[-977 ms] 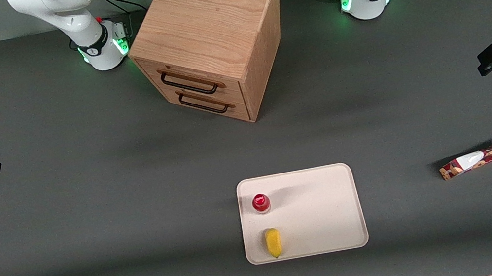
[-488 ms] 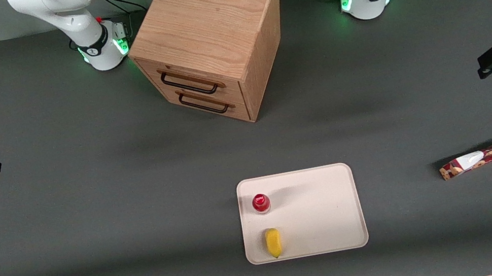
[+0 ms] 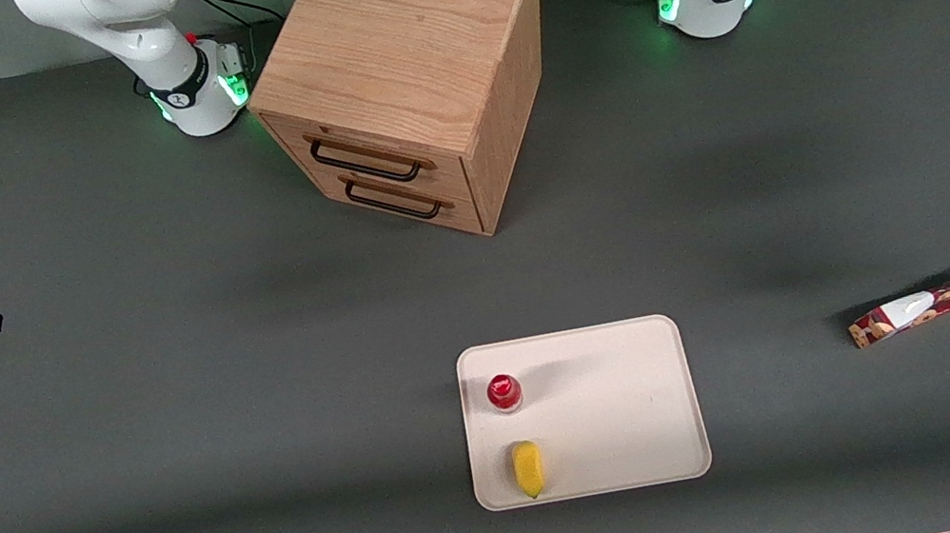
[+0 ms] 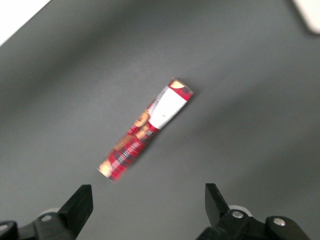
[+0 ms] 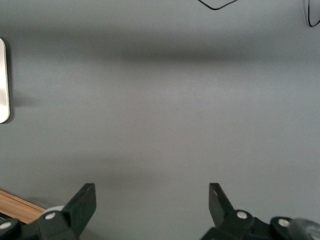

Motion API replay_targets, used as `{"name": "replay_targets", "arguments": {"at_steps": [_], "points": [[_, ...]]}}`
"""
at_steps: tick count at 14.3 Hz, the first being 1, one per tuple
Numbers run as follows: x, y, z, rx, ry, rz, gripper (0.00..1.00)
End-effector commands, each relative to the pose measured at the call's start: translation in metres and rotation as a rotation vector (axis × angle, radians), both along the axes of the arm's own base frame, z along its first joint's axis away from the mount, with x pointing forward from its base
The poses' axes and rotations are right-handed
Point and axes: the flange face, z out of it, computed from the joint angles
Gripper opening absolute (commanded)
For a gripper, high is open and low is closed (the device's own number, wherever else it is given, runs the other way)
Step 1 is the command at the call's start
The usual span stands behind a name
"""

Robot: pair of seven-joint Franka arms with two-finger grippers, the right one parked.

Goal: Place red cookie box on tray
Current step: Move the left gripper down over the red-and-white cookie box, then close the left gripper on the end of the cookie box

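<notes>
A wooden two-drawer cabinet (image 3: 405, 76) stands at the back of a grey table (image 3: 170, 404). Closer to the front camera lies the tray (image 3: 624, 406), carrying a small red-capped bottle (image 3: 504, 392) and a yellow object (image 3: 527, 468), with bare space free for one more item. Well apart from it, toward the working arm's end of the table, the red cookie box (image 3: 935, 302) lies flat. The gripper (image 4: 147, 210) hangs above the box, fingers spread wide and empty, apparently lining up to grasp across its narrow width.
</notes>
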Motion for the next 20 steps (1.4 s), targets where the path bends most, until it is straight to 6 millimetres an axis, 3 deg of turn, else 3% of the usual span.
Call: {"name": "replay_targets", "arguments": {"at_steps": [1, 5, 7, 12, 15, 16, 19, 20], "points": [[0.017, 0.0, -0.038, 0.022, -0.001, -0.24, 1.0], [0.032, 0.004, -0.13, 0.022, 0.052, -0.472, 1.0], [0.027, 0.019, -0.155, 0.029, 0.089, -0.511, 1.0], [0.015, 0.018, -0.216, 0.052, 0.051, -0.549, 1.0], [0.008, 0.018, -0.236, 0.057, 0.041, -0.55, 1.0], [0.009, 0.019, -0.236, 0.057, 0.041, -0.549, 0.91], [0.011, 0.018, -0.233, 0.063, 0.039, -0.551, 0.21], [0.011, 0.019, -0.233, 0.067, 0.041, -0.55, 0.03]]}}
